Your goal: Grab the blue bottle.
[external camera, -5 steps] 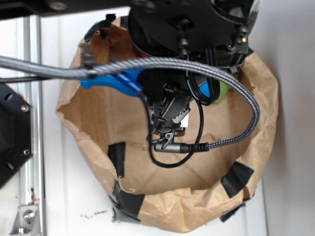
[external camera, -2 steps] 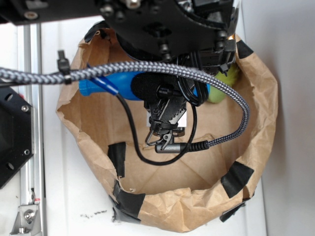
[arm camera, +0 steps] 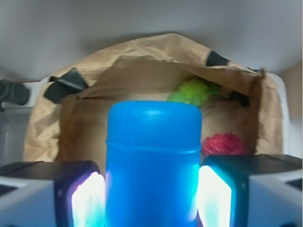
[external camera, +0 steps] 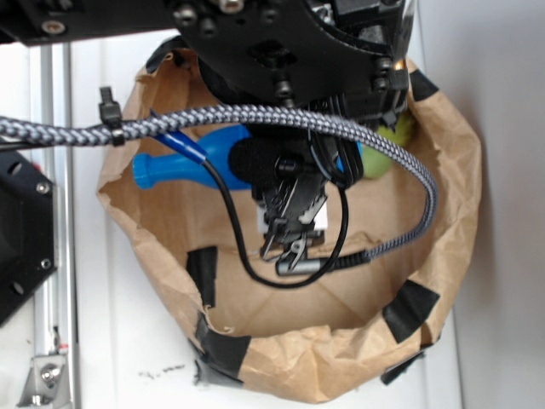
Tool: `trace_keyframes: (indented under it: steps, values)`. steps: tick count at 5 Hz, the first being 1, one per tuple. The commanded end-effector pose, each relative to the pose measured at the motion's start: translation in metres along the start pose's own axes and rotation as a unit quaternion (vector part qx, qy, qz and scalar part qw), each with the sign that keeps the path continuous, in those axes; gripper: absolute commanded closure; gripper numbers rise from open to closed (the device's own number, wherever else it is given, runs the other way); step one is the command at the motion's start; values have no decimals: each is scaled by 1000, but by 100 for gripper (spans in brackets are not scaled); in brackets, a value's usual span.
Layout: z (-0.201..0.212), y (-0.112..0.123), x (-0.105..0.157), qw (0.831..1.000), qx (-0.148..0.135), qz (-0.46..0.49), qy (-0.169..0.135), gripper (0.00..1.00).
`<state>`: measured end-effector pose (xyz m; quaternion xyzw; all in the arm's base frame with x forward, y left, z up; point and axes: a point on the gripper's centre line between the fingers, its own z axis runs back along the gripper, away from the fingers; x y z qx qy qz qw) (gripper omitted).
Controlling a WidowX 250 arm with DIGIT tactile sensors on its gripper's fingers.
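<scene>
The blue bottle [arm camera: 152,161] fills the middle of the wrist view, its wide body standing between my two lit fingers. My gripper [arm camera: 151,198] is shut on it, with a pad pressed to each side. In the exterior view the bottle [external camera: 170,166] lies across the back of the paper bag with its narrow neck pointing left. Its body runs under my black arm [external camera: 289,51], which hides the fingers there.
The brown paper bag [external camera: 281,358], patched with black tape, surrounds everything. A green plush [arm camera: 196,90] lies at the bag's far side, also visible in the exterior view [external camera: 387,149]. A red fuzzy item [arm camera: 226,144] sits right of the bottle. A braided cable [external camera: 400,162] loops over the bag. A metal rail [external camera: 55,213] stands to the left.
The arm has stayed almost in place while the gripper has turned a little. The bottle's neck end has moved down in the picture and slightly left, following the gripper's turn.
</scene>
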<state>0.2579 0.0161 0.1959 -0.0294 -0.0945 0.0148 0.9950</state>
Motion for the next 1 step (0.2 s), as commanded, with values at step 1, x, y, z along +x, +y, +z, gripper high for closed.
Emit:
trace_keyframes:
  steps: [1]
  values:
    - [8,-15,-1,1000,4,7,-11,100]
